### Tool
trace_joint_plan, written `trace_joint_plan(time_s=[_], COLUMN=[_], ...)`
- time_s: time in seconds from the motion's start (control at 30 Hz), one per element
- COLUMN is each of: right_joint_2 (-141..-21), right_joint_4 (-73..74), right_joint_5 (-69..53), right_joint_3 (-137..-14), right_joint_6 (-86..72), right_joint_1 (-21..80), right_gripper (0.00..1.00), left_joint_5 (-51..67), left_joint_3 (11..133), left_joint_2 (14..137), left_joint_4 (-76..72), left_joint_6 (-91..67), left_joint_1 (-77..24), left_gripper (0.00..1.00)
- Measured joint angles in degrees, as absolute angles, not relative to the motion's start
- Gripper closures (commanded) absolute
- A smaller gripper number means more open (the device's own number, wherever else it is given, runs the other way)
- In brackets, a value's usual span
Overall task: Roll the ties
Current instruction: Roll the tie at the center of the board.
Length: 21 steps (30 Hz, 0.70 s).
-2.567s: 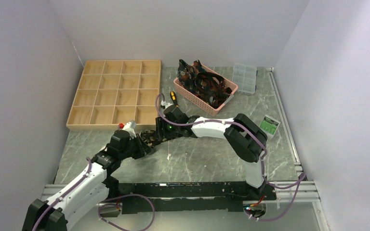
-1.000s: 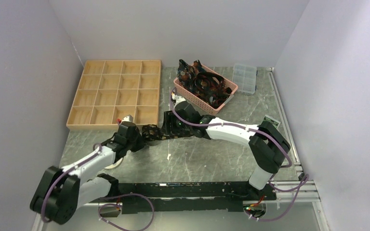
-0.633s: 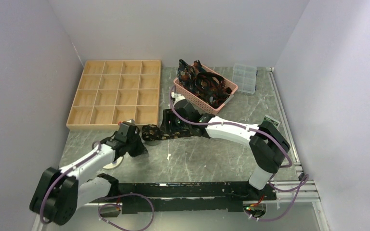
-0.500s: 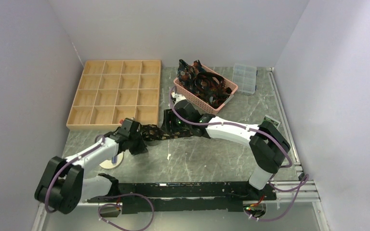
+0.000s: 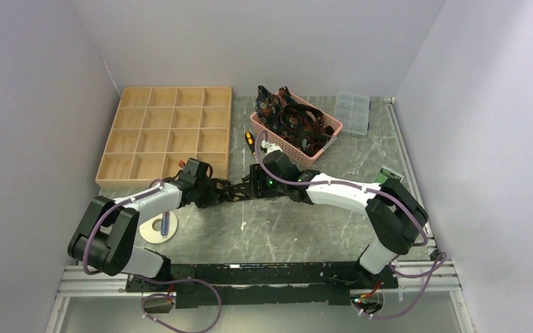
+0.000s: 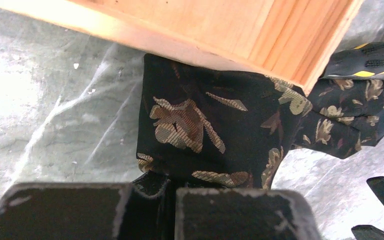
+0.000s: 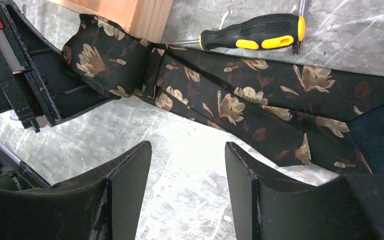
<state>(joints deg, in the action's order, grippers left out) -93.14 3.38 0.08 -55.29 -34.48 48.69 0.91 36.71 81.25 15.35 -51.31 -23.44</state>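
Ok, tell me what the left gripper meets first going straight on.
The left gripper meets the rolled black leaf-patterned fabric tie that it seems to pinch; directly behind, apparently touching, stands the light wooden tray's wall.

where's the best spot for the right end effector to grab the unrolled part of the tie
Probably the flat strip just past the roll, from straight above, closing across its narrow width. It lies flat on the table, so only its long edges can be pinched; the screwdriver crowds the far edge.

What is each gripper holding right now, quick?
Left gripper: closed on the rolled end of the tie.
Right gripper: open, holding nothing.
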Motion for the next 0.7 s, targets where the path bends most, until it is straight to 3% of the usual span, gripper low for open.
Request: trace_joint_plan(time_s=[0.4, 0.57, 0.7], right_joint_2=[-91.92, -92.01, -93.82], right_joint_4=[2.94, 2.98, 2.94], right_joint_5=[-0.01, -0.67, -1.98], right_joint_3=[-54.19, -54.52, -57.21], right_joint_6=[-34.46, -34.54, -34.94], right_joint_1=[48.47, 48.47, 48.69], right_gripper=[0.4, 0.39, 0.39], left_joint_5=[0.54, 0.75, 0.6], left_joint_3=[30.85, 27.09, 27.14], left_joint_2=[76.79, 65.36, 55.57], left_joint_4=[8.21, 15.38, 20.95], left_joint_6=[-52.75, -51.51, -50.06], left_joint_1=[-23.49, -23.49, -23.49], left_gripper=[0.97, 0.97, 0.89])
